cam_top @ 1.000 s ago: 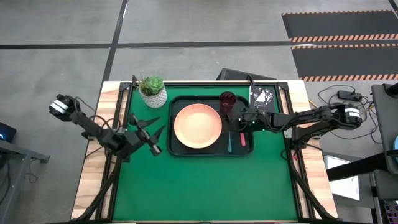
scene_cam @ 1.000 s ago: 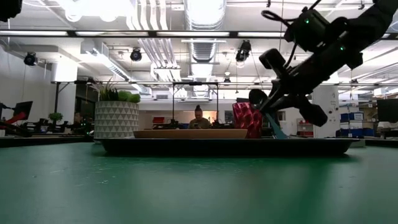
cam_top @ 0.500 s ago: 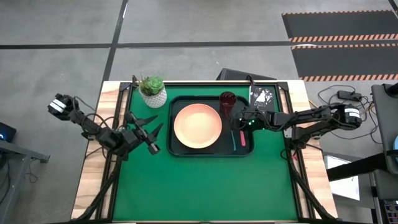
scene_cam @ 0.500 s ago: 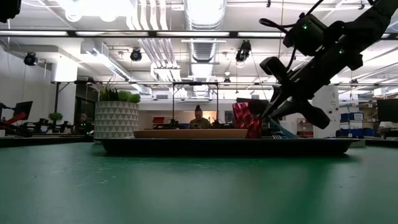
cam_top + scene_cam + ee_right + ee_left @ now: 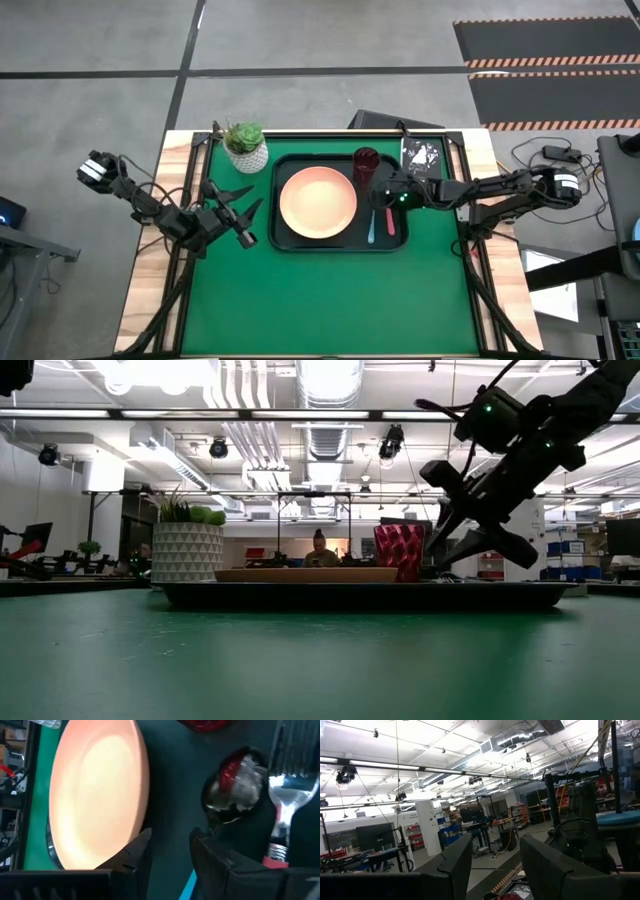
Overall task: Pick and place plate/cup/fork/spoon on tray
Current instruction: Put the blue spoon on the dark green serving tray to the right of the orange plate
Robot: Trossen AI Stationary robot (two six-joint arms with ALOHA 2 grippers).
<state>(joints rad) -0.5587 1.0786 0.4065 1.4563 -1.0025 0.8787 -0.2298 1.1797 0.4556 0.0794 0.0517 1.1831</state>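
High view shows my right gripper over the right side of the tray, just beside the cup, its fingers spread and holding nothing. The plate lies in the tray's left part. To its right the spoon and fork lie side by side on the tray floor. My right wrist view has the spoon's bowl and the fork's tines next to each other, the plate close by. My left gripper waits with parted fingers above the green surface, left of the tray, near the potted plant.
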